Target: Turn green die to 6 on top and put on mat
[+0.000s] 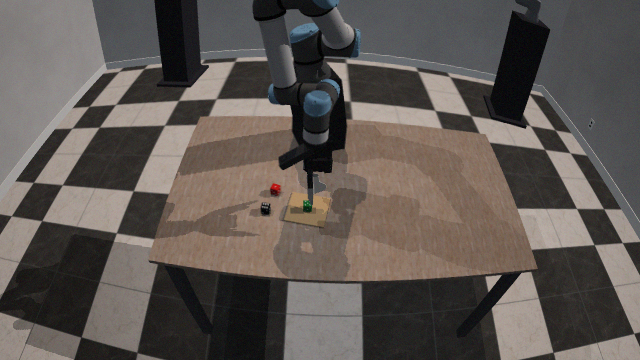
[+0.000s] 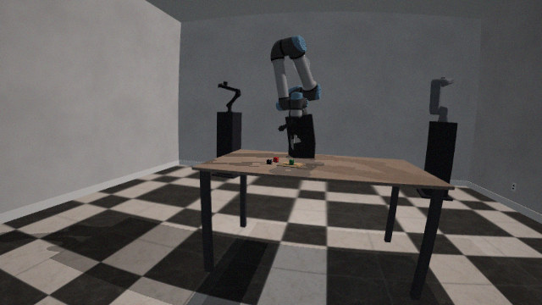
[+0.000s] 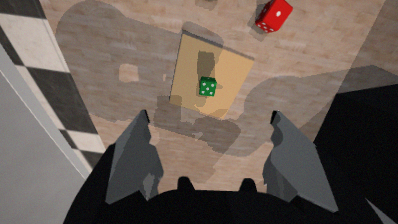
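The green die [image 3: 208, 86] was small, with white dots. It sat flat on the tan mat [image 3: 227, 75], near the middle, with all of it inside the mat's edges. In the wrist view its top face showed several white dots, too small to count for sure. The mat was a thin square lying flat on the desk [image 1: 425, 200], near its left middle.

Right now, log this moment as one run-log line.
hand: open, empty, above mat | green die: flat, fully on mat | red die: off mat | top face: unreadable
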Robot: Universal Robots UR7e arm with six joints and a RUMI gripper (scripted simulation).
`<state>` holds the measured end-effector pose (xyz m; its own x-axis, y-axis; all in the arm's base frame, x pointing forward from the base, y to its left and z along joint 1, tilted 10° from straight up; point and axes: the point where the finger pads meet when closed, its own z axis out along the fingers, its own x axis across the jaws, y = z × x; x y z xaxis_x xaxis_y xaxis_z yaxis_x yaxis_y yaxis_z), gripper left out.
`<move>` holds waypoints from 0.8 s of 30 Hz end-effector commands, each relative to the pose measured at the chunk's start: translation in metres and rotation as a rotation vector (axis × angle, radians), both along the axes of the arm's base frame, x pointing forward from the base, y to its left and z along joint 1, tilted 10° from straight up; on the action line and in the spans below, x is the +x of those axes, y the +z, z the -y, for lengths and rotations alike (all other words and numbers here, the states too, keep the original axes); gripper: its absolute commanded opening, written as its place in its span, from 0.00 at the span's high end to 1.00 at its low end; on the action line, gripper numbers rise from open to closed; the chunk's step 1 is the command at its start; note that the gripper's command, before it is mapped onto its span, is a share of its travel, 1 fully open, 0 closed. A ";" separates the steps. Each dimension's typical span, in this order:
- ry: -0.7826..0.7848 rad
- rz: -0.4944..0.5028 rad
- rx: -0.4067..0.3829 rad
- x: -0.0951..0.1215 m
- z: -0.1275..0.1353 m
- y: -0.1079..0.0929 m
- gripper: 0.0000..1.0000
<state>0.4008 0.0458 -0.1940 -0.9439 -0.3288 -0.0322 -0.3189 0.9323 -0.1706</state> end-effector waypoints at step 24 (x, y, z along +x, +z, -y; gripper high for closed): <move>0.591 -0.089 -0.051 0.009 0.000 0.001 0.00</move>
<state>0.4089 0.0454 -0.1936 -0.6593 -0.7493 0.0616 -0.7471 0.6436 -0.1663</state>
